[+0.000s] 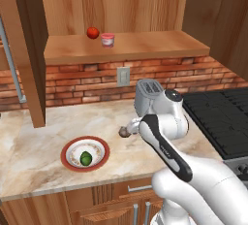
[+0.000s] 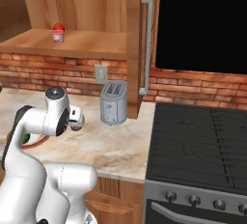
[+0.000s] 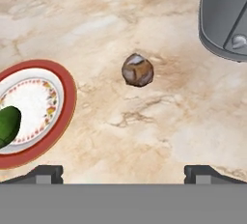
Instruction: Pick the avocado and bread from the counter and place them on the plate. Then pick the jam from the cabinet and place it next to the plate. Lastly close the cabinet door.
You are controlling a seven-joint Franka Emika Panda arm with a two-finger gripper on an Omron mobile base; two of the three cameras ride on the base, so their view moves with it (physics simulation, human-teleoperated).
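While the arm leans over the counter (image 1: 38, 146) in the left base view, the avocado (image 1: 85, 158) sits on the plate (image 1: 68, 161). The bread (image 1: 124, 132) lies on the stone to the plate's right, partly hidden by the white forearm. Up in the open cabinet (image 1: 145, 44), the jam (image 1: 107, 40) stands on the shelf just beside a red fruit (image 1: 93, 32). A toaster (image 1: 147, 90) stands against the brick wall behind the arm.

From the right base view, the jam (image 2: 57, 36) stands in front of the red fruit (image 2: 58, 26), and the cabinet door (image 2: 135, 44) stands swung out, its silver handle (image 2: 146, 44) facing the stove (image 2: 202, 141).

Looking down through the hand view, the gripper (image 3: 123, 172) hangs above the counter with its tips spread wide apart, holding nothing. The bread (image 3: 137, 70) lies bare between them and farther up, well apart from the plate (image 3: 67, 92) at the left, where the avocado (image 3: 7, 125) rests at the edge of the frame.
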